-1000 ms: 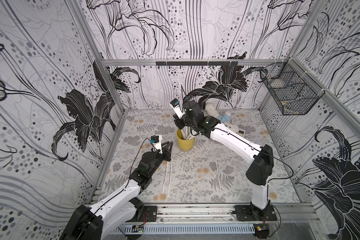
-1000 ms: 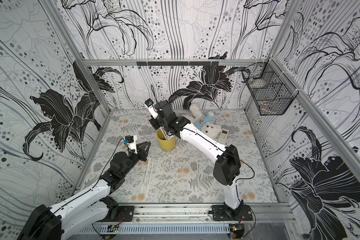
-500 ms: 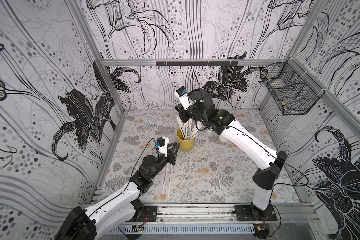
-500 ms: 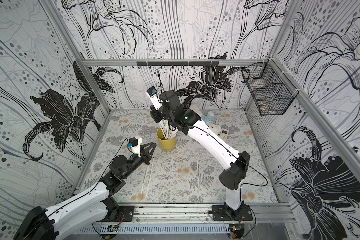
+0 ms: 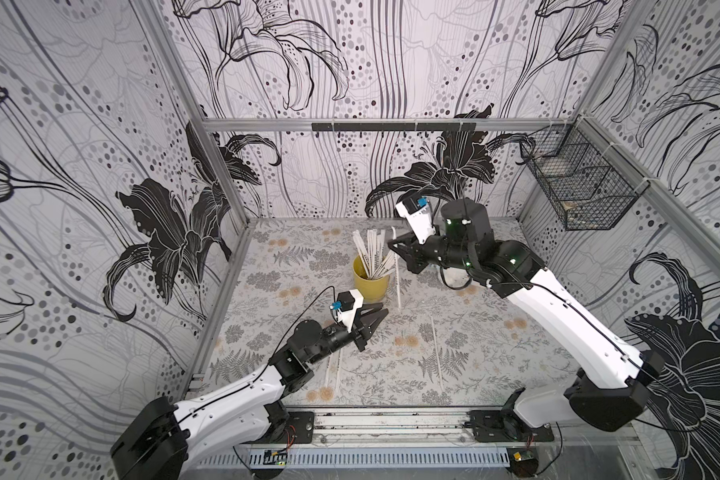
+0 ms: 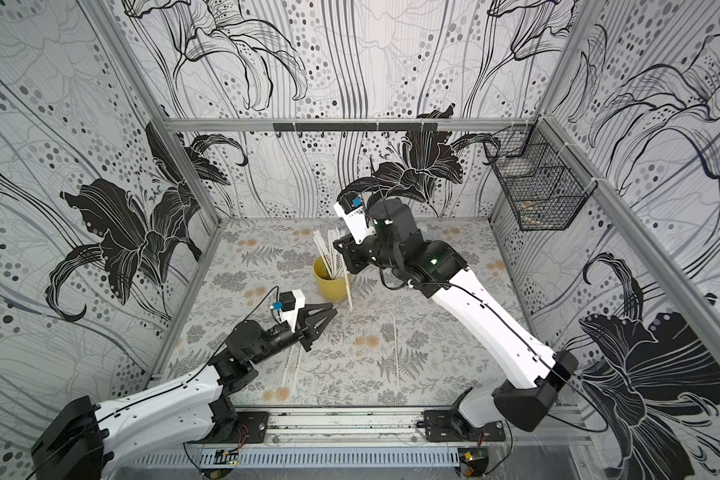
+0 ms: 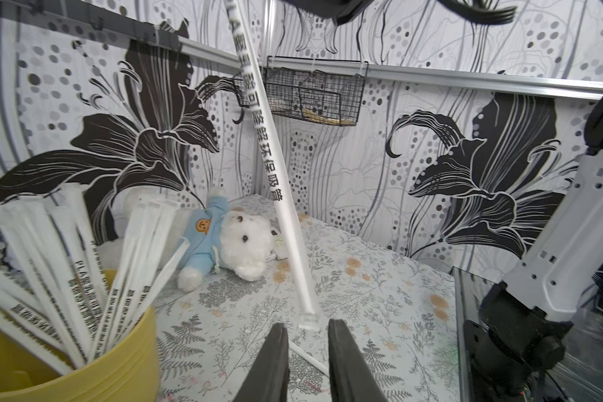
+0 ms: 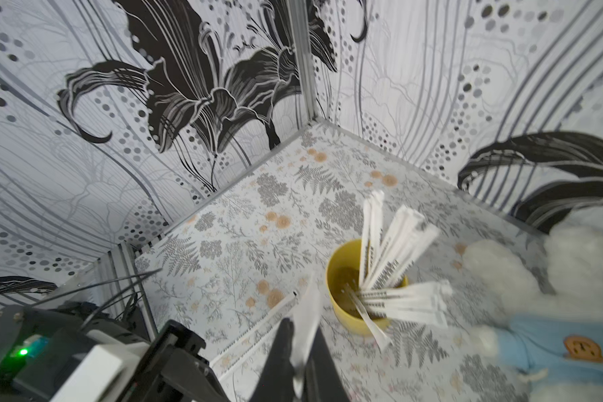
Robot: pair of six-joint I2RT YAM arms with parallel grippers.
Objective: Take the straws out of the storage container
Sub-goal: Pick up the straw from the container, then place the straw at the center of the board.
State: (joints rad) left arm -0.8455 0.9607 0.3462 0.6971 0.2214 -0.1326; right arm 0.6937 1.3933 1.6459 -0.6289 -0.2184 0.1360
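Straws (image 5: 373, 253) stood fanned in the cup (image 5: 371, 286), which sat near the middle of the table (image 5: 495, 332), and most of them were not yet out. One held straw (image 5: 396, 274) hung almost upright just beside the cup, outside its rim, with its lower end well above the table. A few loose straws (image 5: 435, 351) lay flat on the table nearer the front.

The right gripper (image 5: 393, 246) was clamped on the held straw near its top, as its wrist view showed, with the paper pinched between the fingers. The left gripper (image 5: 379, 320) was spread and empty. In its wrist view the held straw's lower end dangled just ahead of its fingertips, not between them.

We judged the step to be carrying this straw away and laying it down. To do that well we would swing it clear of the cup first, since the long free end could brush the rim or the fanned bunch and tip it. Then we would lower the straw until it lay nearly flat before letting go, beside the loose straws and away from the teddy (image 7: 237, 240).

The right arm reached in high, elbow raised, with its fingers pointing sideways at the cup. The left arm was lower but well clear of the table, its gripper held level.
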